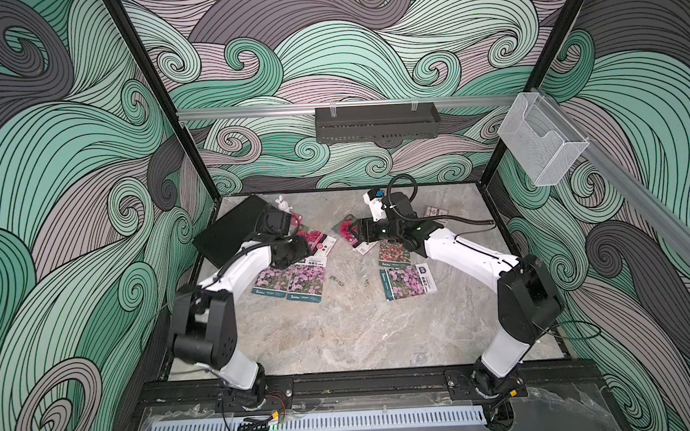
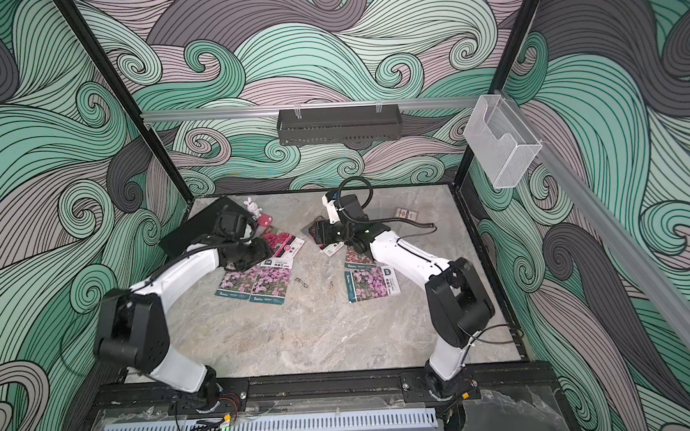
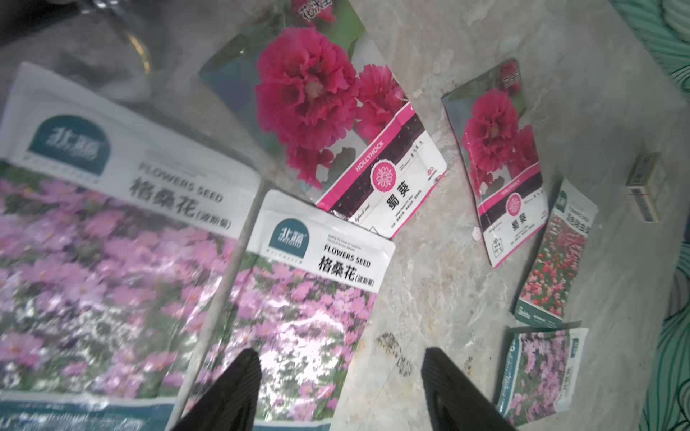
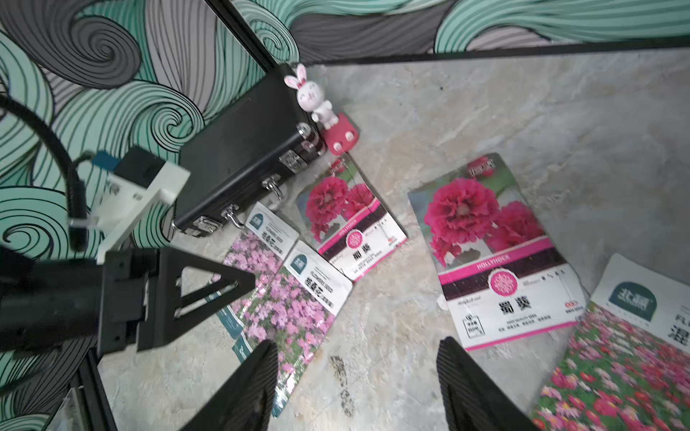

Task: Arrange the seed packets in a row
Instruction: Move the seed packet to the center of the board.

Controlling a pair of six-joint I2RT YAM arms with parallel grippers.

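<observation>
Six seed packets lie flat on the marble table. Two purple-pink ones [image 1: 272, 280] [image 1: 306, 283] sit side by side at the left, with a magenta-bloom packet [image 1: 316, 240] behind them. A second magenta-bloom packet [image 4: 493, 261], a red-pink field packet [image 1: 394, 252] and a third purple-pink packet [image 1: 407, 282] lie at the right. My left gripper [image 3: 341, 358] hovers open over the right edge of the inner purple-pink packet [image 3: 298, 298], holding nothing. My right gripper [image 4: 358, 347] is open and empty above bare table, close to the second magenta packet's lower corner.
A large black case [image 1: 230, 230] lies at the back left, with a white bunny figure [image 1: 282, 205] and a small red toy [image 4: 341, 136] beside it. A small patterned card box [image 1: 435, 211] sits at the back right. Dark specks [image 1: 336, 281] mark the table between the packet groups.
</observation>
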